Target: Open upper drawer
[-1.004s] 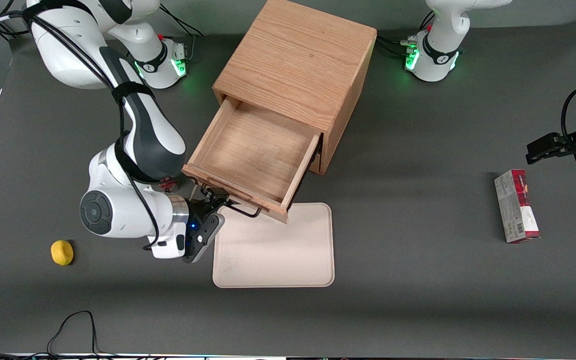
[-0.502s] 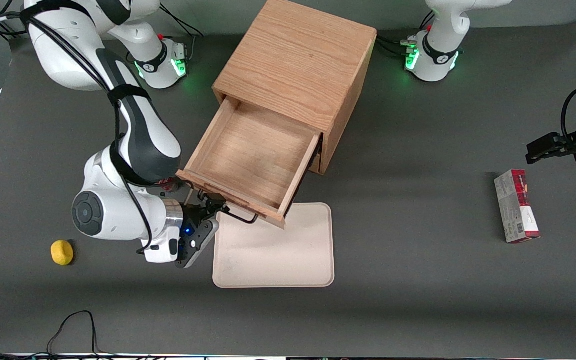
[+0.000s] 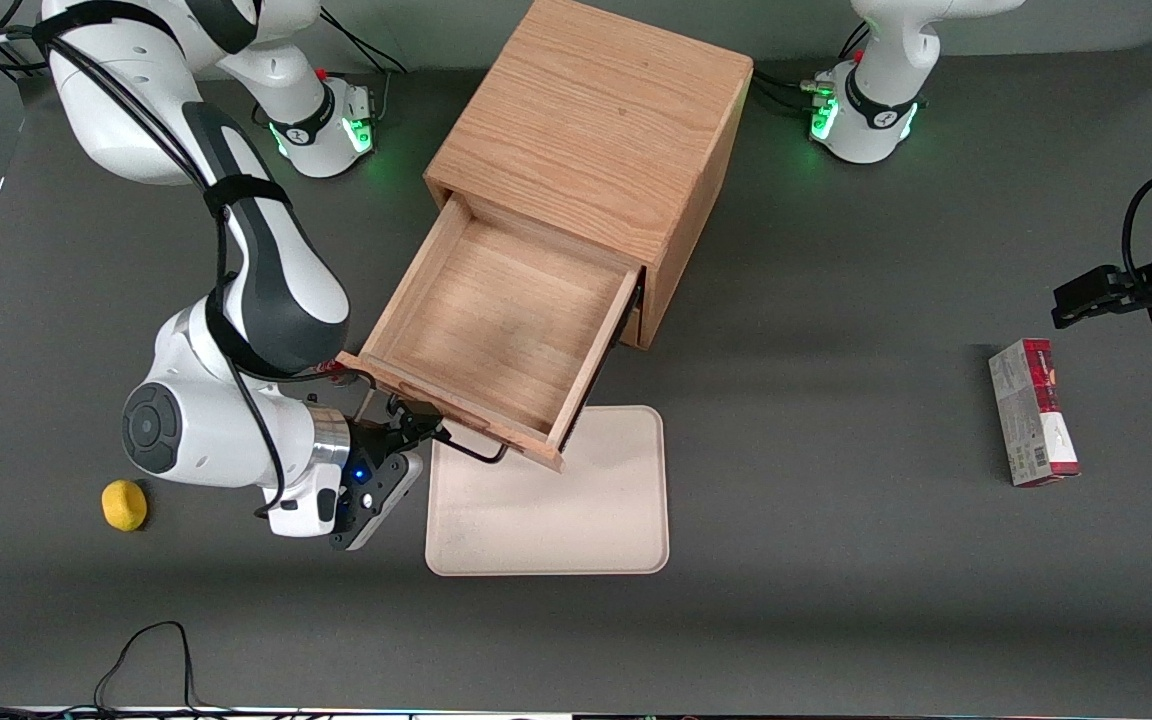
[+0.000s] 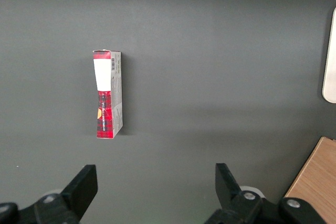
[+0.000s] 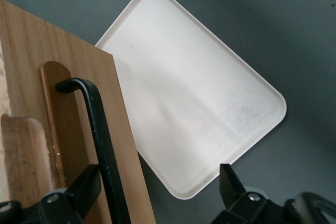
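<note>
The oak cabinet (image 3: 596,130) stands at mid-table. Its upper drawer (image 3: 496,320), an empty light-wood box, is pulled far out toward the front camera. The long black wire handle (image 3: 471,450) sits on the drawer's front. My right gripper (image 3: 416,420) is at the handle's end nearest the working arm. In the right wrist view the gripper (image 5: 160,192) is open, its fingers (image 5: 86,190) wide apart. The handle (image 5: 100,129) runs between them, close against one finger, in front of the drawer's front panel (image 5: 58,77). The lower drawer is hidden under the upper one.
A cream tray (image 3: 556,500) lies flat just in front of the drawer, partly under its front; it also shows in the right wrist view (image 5: 199,108). A yellow lump (image 3: 123,504) lies toward the working arm's end. A red and grey box (image 3: 1033,412) lies toward the parked arm's end.
The drawer has slid farther out of the cabinet, and the gripper has moved with the handle toward the front camera and the working arm's end.
</note>
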Available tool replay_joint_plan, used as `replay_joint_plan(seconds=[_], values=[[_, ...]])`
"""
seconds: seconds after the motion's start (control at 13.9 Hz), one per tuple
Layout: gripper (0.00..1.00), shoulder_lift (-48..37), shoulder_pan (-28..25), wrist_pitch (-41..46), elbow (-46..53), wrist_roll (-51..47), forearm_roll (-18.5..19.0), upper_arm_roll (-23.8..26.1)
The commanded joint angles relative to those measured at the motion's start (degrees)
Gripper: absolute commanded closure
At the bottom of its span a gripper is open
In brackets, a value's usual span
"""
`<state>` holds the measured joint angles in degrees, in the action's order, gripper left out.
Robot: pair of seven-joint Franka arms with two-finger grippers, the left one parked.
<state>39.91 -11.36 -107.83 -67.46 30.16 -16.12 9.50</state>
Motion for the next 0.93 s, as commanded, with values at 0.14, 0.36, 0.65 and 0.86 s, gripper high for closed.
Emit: replay_joint_plan(seconds=[0.14,0.36,0.65,0.86], values=[[0.00,1.2,0.4,-0.4,3.4,0.9,-0.1,0.4],[0.00,1.1,0.5,-0.2,3.9,1.0,-0.1,0.3],[0.00,-0.3,1.0,3.6,5.4,0.9,-0.1,0.3],[0.00,-2.6,2.6,8.0,5.2,1.0,0.5,0.3]])
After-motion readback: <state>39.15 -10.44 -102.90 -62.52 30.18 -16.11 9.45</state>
